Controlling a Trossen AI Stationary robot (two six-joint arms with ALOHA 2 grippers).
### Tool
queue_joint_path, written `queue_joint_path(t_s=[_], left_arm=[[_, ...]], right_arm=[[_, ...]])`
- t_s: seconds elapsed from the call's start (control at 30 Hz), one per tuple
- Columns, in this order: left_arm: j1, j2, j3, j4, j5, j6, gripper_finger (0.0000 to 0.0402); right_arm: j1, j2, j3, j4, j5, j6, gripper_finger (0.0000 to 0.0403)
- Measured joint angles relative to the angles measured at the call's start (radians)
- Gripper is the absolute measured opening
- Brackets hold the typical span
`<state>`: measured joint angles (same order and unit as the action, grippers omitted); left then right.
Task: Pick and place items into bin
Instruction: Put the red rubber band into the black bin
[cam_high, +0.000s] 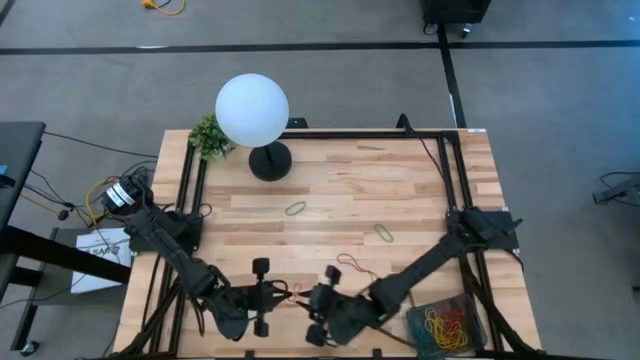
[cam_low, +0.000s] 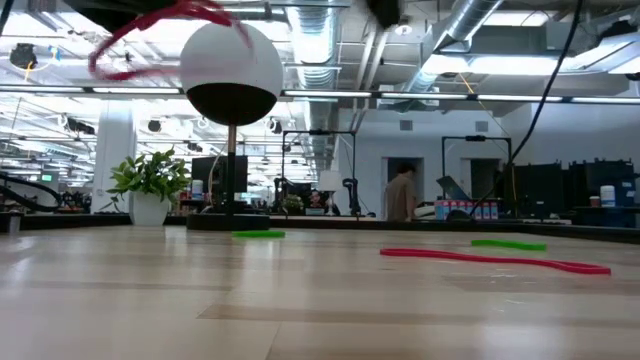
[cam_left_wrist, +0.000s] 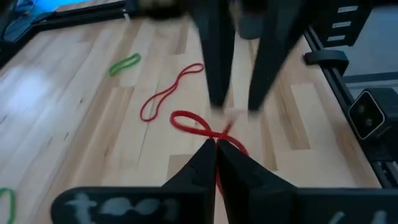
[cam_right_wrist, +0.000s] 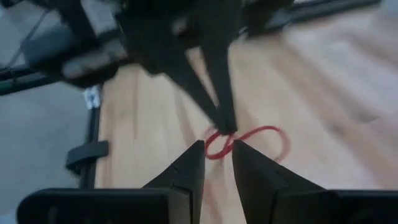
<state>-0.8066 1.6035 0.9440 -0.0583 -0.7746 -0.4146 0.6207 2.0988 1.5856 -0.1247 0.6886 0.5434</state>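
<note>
Pinching the twisted red rubber band (cam_left_wrist: 205, 129) at its crossing, your left gripper (cam_left_wrist: 216, 144) has fingers together on it, near the counter's (cam_high: 340, 190) front edge. Right gripper (cam_right_wrist: 217, 146), fingers slightly apart, faces it, likely for handover toward the mesh bin (cam_high: 480, 338).

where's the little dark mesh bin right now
In the high view, the small dark grey mesh bin sits at the table's near right corner, beside the right arm, with yellow and red rubber bands inside.
</note>
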Motion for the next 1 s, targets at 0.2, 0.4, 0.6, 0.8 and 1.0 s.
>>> queue_joint_path(t_s=[0.2,0.4,0.6,0.8,1.0], left_arm=[[-0.004,0.0,0.0,-0.024,0.0,-0.051,0.0],[-0.003,0.0,0.0,-0.07,-0.001,-0.128,0.0],[-0.003,0.0,0.0,-0.066,0.0,-0.145,0.0],[-0.004,0.0,0.0,-0.066,0.003,-0.159,0.0],[-0.004,0.0,0.001,-0.087,0.007,-0.186,0.0]], right_arm=[[-0.084,0.066,0.0,0.065,-0.332,0.005,0.0076],[-0.149,0.085,0.0,0.056,-0.48,0.121,0.0076],[-0.18,0.085,0.001,0.043,-0.476,0.185,0.0076],[-0.175,0.085,0.001,0.044,-0.469,0.156,0.0076],[-0.176,0.085,0.001,0.051,-0.464,0.156,0.0076]])
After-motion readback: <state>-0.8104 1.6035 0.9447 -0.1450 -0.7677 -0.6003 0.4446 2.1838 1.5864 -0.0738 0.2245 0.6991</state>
